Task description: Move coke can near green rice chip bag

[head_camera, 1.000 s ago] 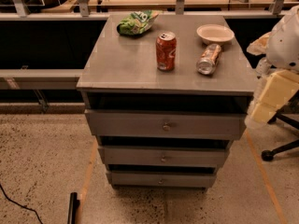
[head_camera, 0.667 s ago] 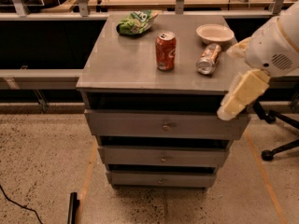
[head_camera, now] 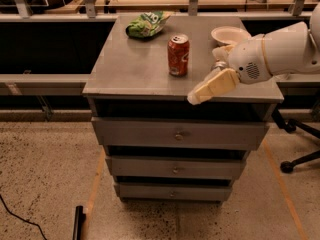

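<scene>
The coke can [head_camera: 178, 55] stands upright near the middle of the grey cabinet top [head_camera: 125, 69]. It is red with a silver top. The green rice chip bag [head_camera: 146, 24] lies at the back left of the top, a short way behind and left of the can. My gripper [head_camera: 209, 88] reaches in from the right on a white arm [head_camera: 280, 49]. It hangs over the front right edge of the top, to the right of the can and lower in the frame, apart from it.
A white bowl [head_camera: 230, 34] sits at the back right of the top, just behind the arm. The arm mostly hides the silver-and-orange can. The cabinet has three drawers [head_camera: 177, 134]. An office chair base [head_camera: 300, 159] stands on the floor at right.
The arm has swung left from beside the cabinet to over its front right edge, nearer the coke can, and now covers the silver-and-orange can. The can and bag have not moved.
</scene>
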